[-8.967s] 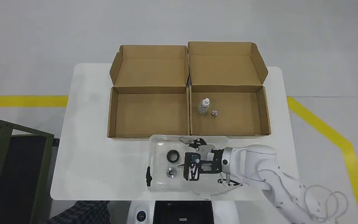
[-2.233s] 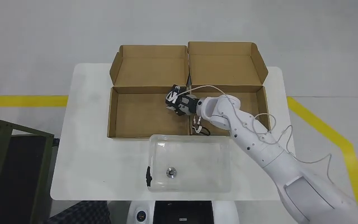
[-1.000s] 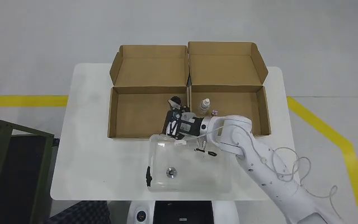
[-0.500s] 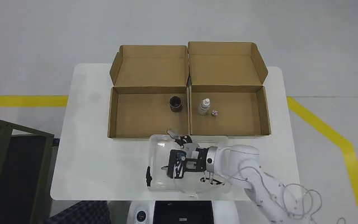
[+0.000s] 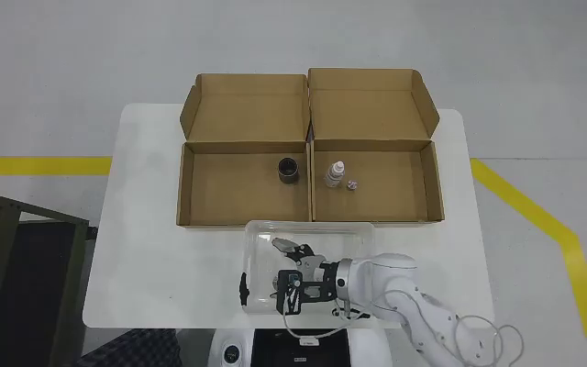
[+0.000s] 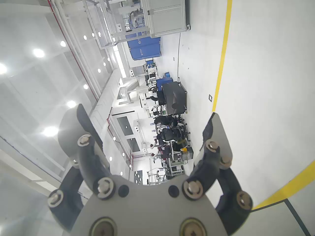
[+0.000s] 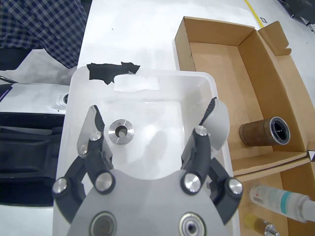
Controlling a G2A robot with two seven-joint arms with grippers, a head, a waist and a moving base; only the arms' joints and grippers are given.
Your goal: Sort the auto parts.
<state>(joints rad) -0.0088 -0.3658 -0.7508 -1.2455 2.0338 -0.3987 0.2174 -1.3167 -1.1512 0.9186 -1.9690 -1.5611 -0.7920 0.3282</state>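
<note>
Right claw (image 7: 153, 106) returned over clear bin (image 5: 312, 224); white table (image 5: 147, 229), yellow-lined floor (image 5: 83, 64).

The glossy white, rounded-shelled right arm (image 5: 413, 295) is trailed by a thin white cable (image 5: 301, 337). The right end effector (image 7: 153, 106) and left end effector (image 6: 147, 112) are built of grey plates, black linkages, silver screws and pale, serrated fingers (image 7: 96, 120).

White table (image 5: 147, 229); yellow floor line (image 5: 55, 165); dark green cart (image 5: 46, 275).

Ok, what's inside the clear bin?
One silver ring with a centre hole lies on the bin floor, open right gripper over it. Floor under the gripper is covered.
</note>
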